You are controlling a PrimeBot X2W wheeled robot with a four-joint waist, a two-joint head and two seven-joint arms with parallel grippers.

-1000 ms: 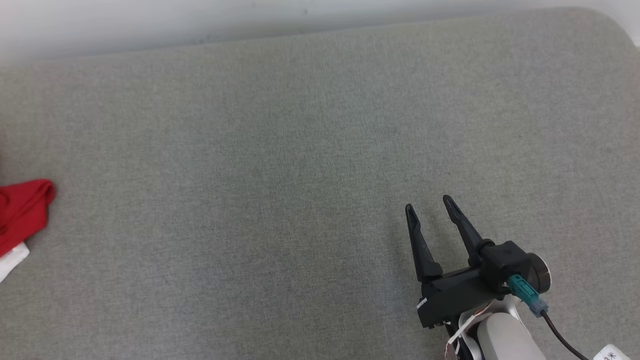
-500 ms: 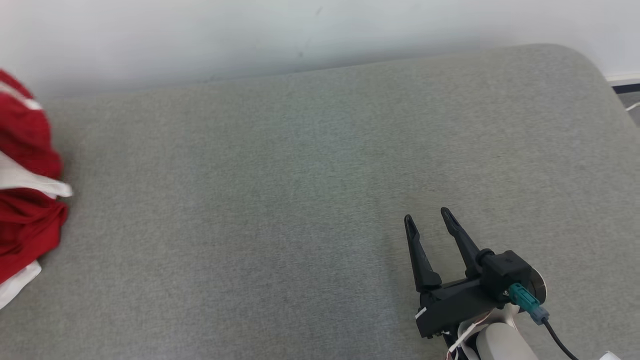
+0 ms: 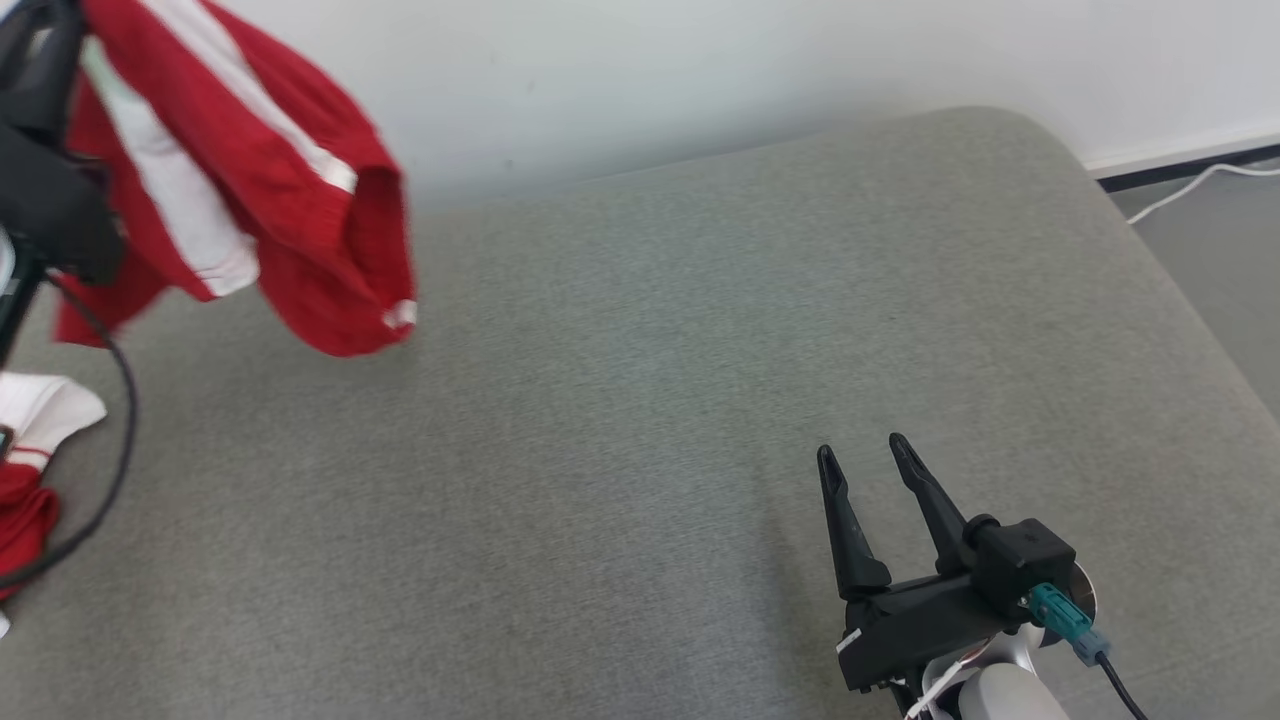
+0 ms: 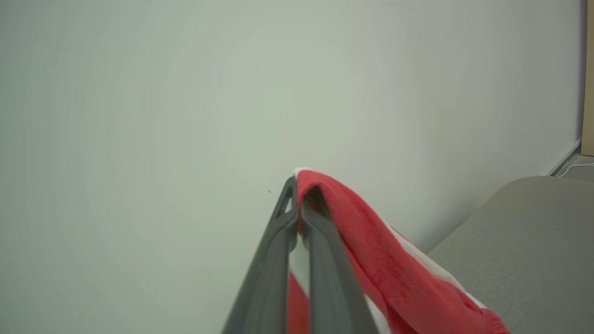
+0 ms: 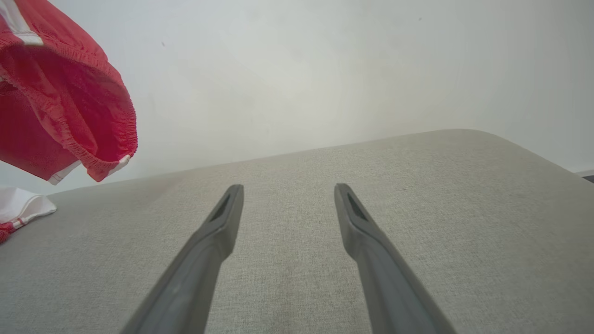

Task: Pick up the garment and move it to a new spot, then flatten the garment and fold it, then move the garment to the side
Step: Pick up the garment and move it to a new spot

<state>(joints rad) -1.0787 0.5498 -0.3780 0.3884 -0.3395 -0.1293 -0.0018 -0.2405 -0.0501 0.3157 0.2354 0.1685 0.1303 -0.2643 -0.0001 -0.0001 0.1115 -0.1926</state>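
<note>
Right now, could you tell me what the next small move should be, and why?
Probably swing the left gripper, shut on the red garment, toward the robot's right over the bare middle of the grey cushion and lower it there. The garment hangs in the air near the cushion's left end, and the right gripper is open above the cushion, holding nothing.

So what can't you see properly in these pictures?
1. Head view: the garment is blurred, its top cut off by the edge.
2. Left wrist view: the left gripper is shut on it; the bottom edge cuts off the rest.
3. Head view: white cloth at the left edge is cut off; same garment or not, cannot tell.
</note>
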